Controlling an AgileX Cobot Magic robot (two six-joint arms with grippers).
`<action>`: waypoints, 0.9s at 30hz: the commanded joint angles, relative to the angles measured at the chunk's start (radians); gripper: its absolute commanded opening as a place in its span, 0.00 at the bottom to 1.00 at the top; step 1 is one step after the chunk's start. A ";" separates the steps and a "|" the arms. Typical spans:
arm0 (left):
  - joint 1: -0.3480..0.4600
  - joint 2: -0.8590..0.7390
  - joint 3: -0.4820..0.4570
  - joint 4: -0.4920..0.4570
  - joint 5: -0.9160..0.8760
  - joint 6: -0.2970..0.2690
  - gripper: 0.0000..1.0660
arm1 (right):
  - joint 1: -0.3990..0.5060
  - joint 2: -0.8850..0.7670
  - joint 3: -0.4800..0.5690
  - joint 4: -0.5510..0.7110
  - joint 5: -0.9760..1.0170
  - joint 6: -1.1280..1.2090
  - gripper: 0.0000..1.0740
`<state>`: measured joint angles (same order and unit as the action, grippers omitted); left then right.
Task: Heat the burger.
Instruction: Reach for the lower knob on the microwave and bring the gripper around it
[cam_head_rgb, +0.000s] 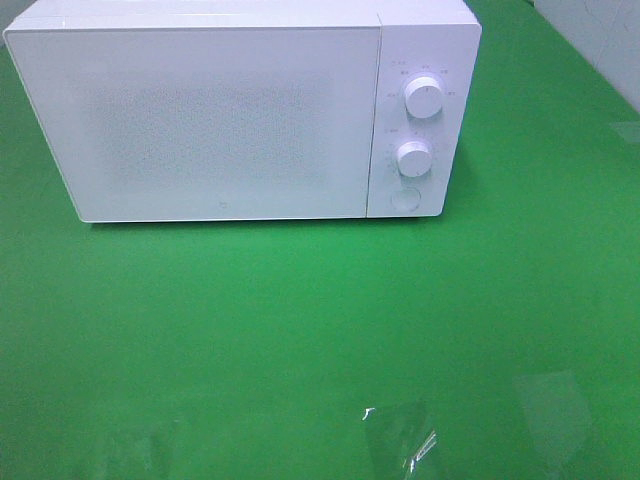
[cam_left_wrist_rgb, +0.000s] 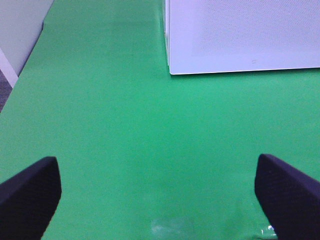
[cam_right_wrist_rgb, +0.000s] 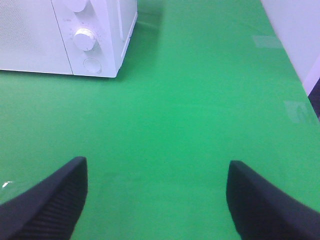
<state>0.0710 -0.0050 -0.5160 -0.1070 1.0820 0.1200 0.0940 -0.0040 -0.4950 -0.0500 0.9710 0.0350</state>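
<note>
The burger is out of view in every frame. A white microwave (cam_head_rgb: 230, 110) stands at the back of the green table with its door shut; its two knobs (cam_head_rgb: 424, 97) and a round button sit on the right panel. Its corner shows in the left wrist view as microwave (cam_left_wrist_rgb: 240, 35) and in the right wrist view as microwave (cam_right_wrist_rgb: 65, 35). My left gripper (cam_left_wrist_rgb: 160, 195) is open over bare green surface, nothing between its dark fingers (cam_left_wrist_rgb: 30, 195). My right gripper (cam_right_wrist_rgb: 157, 200) is open too, also empty. Neither arm shows in the high view.
The green table cover (cam_head_rgb: 320, 330) stretches in front of the microwave. Glossy reflections (cam_head_rgb: 400, 440) lie near the front edge. A pale wall (cam_right_wrist_rgb: 300, 35) borders the table's right side, and a grey edge (cam_left_wrist_rgb: 20, 30) its left.
</note>
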 joint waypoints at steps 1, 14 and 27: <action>0.004 -0.024 -0.001 -0.003 -0.012 -0.008 0.92 | -0.008 -0.024 0.004 0.001 -0.010 0.009 0.68; 0.004 -0.024 -0.001 -0.003 -0.012 -0.008 0.92 | -0.008 -0.024 0.004 0.001 -0.010 0.009 0.68; 0.004 -0.024 -0.001 -0.003 -0.012 -0.008 0.92 | -0.008 -0.024 0.004 -0.001 -0.010 0.011 0.68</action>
<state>0.0710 -0.0050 -0.5160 -0.1070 1.0820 0.1200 0.0940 -0.0040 -0.4950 -0.0500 0.9710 0.0350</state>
